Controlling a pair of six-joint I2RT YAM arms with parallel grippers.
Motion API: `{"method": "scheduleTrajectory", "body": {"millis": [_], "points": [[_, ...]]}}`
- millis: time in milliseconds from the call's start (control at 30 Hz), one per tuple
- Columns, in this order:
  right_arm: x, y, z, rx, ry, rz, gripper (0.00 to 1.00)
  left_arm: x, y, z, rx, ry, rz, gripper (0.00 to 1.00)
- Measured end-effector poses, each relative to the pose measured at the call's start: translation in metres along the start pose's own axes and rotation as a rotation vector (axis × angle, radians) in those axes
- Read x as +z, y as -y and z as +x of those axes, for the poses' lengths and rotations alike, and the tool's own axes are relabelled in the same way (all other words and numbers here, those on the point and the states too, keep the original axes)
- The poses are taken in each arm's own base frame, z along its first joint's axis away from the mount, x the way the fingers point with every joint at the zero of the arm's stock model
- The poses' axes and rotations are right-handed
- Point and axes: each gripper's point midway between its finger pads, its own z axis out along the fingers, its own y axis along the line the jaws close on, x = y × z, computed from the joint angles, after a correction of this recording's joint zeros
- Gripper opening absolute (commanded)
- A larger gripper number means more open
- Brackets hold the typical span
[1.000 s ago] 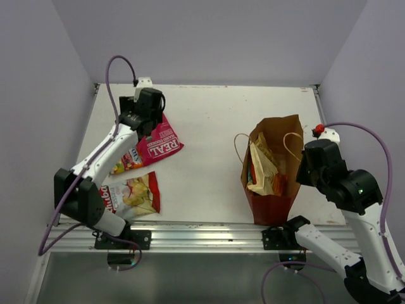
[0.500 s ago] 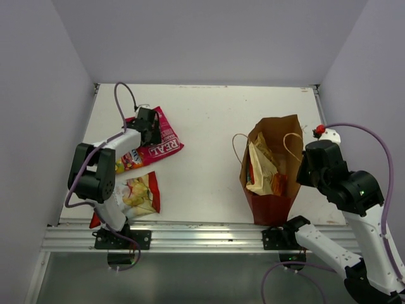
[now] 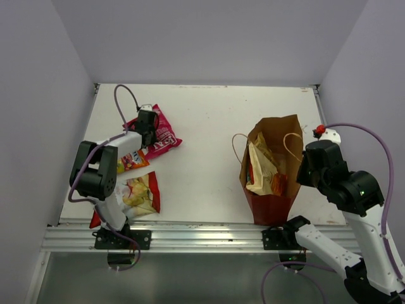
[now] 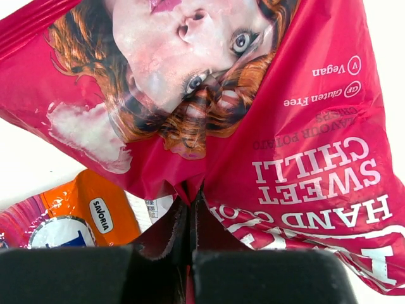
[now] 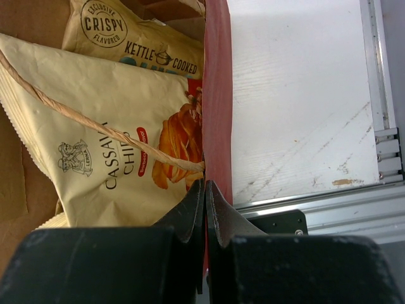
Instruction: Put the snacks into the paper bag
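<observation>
My left gripper (image 3: pixel 147 125) is shut on a pinched fold of the magenta "REAL" packet (image 3: pixel 163 135), which lies crumpled at the table's far left. In the left wrist view the fingertips (image 4: pixel 192 193) bite the foil of that packet (image 4: pixel 266 95). The small red-yellow packet (image 3: pixel 131 161) and the red-and-white packet (image 3: pixel 137 193) lie nearer on the left. The paper bag (image 3: pixel 288 124) stands open at the right with a cream packet (image 5: pixel 107 145) and a tan packet (image 5: pixel 139 44) inside. My right gripper (image 5: pixel 204 185) is shut on the bag's right wall (image 5: pixel 218 95).
The white table (image 3: pixel 209 120) ends at a metal rail (image 3: pixel 190 235) along the near edge. Grey walls close in the left, back and right sides. The bag's twine handle (image 5: pixel 95 123) runs across the cream packet. An orange packet corner (image 4: pixel 88 212) shows beside my left fingers.
My left gripper has come down and shut on the magenta packet, which is now bunched up and drawn slightly left. The right arm and the bag have not moved.
</observation>
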Motion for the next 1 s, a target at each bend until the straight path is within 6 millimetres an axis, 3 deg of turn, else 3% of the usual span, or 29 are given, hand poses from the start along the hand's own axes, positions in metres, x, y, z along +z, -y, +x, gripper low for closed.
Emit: {"method": "scheduleTrajectory", "body": {"millis": [100,200,267,333,433,533,633,700,767,833,900,1000], "points": [[0.000,0.000,0.000,0.000,0.000,0.000,0.00,-0.003,0.000,-0.001,-0.001,0.003,0.005,0.00],[0.000,0.000,0.000,0.001,-0.002,0.001,0.00,-0.019,0.004,-0.002,0.002,-0.015,0.040,0.00],[0.001,0.000,0.000,0.002,-0.002,0.001,0.00,-0.044,0.015,-0.013,0.016,-0.012,0.083,0.00],[0.001,0.000,0.000,0.002,-0.003,0.002,0.00,-0.079,0.041,-0.047,0.031,0.053,0.160,0.00],[0.001,0.000,0.000,0.003,-0.003,0.002,0.00,-0.174,0.116,-0.125,0.059,0.268,0.374,0.00],[0.001,0.000,0.000,0.005,-0.003,0.002,0.00,-0.308,0.193,-0.184,0.066,0.507,0.649,0.00],[0.001,-0.001,0.000,0.007,-0.003,0.001,0.00,-0.428,0.237,-0.198,0.064,0.647,0.912,0.00],[0.001,-0.001,0.000,0.008,-0.003,0.001,0.00,-0.473,0.251,-0.192,0.070,0.675,1.027,0.00],[0.001,-0.001,0.000,0.010,-0.002,0.001,0.00,-0.496,0.265,-0.180,0.086,0.669,1.098,0.00],[0.000,-0.001,0.000,0.011,-0.001,0.001,0.00,-0.499,0.283,-0.163,0.117,0.638,1.127,0.00],[0.000,0.000,0.000,0.014,0.001,0.000,0.00,-0.488,0.308,-0.134,0.173,0.573,1.135,0.00],[-0.002,0.000,0.000,0.023,0.009,-0.005,0.00,-0.453,0.337,-0.078,0.279,0.450,1.106,0.00]]}}
